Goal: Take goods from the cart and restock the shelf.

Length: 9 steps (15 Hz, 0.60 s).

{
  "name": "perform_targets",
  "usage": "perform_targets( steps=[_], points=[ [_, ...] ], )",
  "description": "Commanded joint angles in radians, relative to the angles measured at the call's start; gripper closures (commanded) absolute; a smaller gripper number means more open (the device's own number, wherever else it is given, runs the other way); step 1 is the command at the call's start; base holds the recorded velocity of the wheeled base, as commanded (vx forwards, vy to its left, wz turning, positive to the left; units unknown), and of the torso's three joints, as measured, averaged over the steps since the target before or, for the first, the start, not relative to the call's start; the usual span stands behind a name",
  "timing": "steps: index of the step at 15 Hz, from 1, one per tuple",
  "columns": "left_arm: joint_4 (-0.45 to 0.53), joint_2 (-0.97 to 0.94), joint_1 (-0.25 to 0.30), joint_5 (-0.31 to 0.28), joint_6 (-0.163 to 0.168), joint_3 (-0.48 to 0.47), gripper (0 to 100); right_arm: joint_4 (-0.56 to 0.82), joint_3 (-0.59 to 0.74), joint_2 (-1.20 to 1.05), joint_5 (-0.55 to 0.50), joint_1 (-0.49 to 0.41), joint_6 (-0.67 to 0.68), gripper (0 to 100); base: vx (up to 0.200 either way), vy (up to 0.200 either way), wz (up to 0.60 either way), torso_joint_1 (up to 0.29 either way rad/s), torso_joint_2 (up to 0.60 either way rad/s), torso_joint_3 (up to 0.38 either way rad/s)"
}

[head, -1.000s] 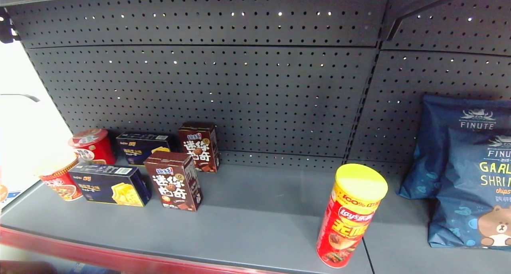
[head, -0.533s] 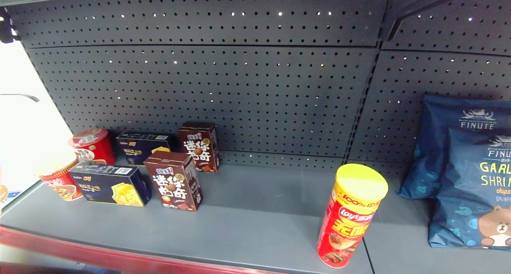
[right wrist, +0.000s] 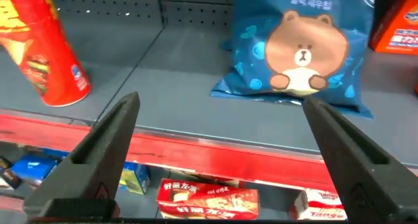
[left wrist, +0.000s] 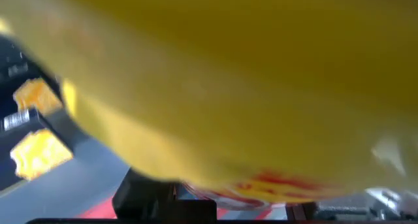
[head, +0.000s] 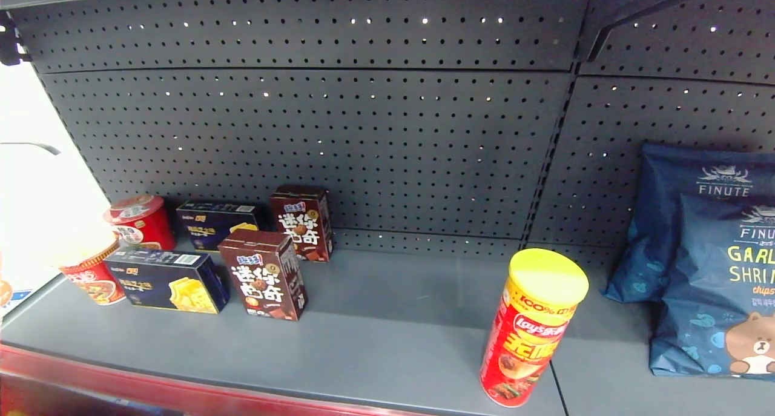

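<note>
Grey metal shelf (head: 393, 325), red front lip, perforated back panel (head: 363, 149).
Left end, goods in two rows: rear cup noodle (head: 140, 222) behind front cup noodle (head: 91, 274); beside them rear blue box (head: 215, 222) behind front blue box (head: 166, 280); then rear brown box (head: 303, 222) and front brown box (head: 264, 281), both upright. Well apart to the right, near the lip, red chip can (head: 533, 328), yellow lid, upright. Far right, front snack bag (head: 720, 289) overlaps rear snack bag (head: 660, 210).

Shelf (head: 393, 325), left: two red cups (head: 138, 222) (head: 91, 274), two blue boxes (head: 215, 223) (head: 166, 280), two brown boxes (head: 301, 222) (head: 264, 281). Right: one chip can (head: 533, 331), two blue bags (head: 666, 222) (head: 720, 289).
</note>
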Motion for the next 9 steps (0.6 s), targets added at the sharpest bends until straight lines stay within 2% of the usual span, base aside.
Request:
perform_targets(
  steps=[1, 6, 8, 9],
  points=[
    [-0.012, 0.044, -0.001, 0.000, 0.000, 0.001, 100, 0.000, 0.000, 0.005, 0.001, 0.000, -0.005, 0, 0.000, 0.000, 0.00, 0.000, 0.00, 0.000],
    [-0.013, 0.046, -0.001, -0.005, 0.000, 0.004, 100, 0.001, 0.000, 0.005, 0.017, 0.000, -0.038, 0, 0.000, 0.000, 0.00, 0.000, 0.00, 0.000],
    [-0.013, 0.046, -0.001, -0.022, 0.000, 0.006, 100, 0.001, 0.000, 0.005, 0.031, 0.000, -0.039, 0, 0.000, 0.000, -0.60, 0.000, 0.00, 0.002],
    [-0.013, 0.050, -0.001, -0.022, 0.000, 0.006, 100, 0.003, -0.002, 0.005, 0.040, 0.000, -0.039, 0, 0.000, 0.000, 0.00, 0.000, 0.00, 0.000]
  ],
)
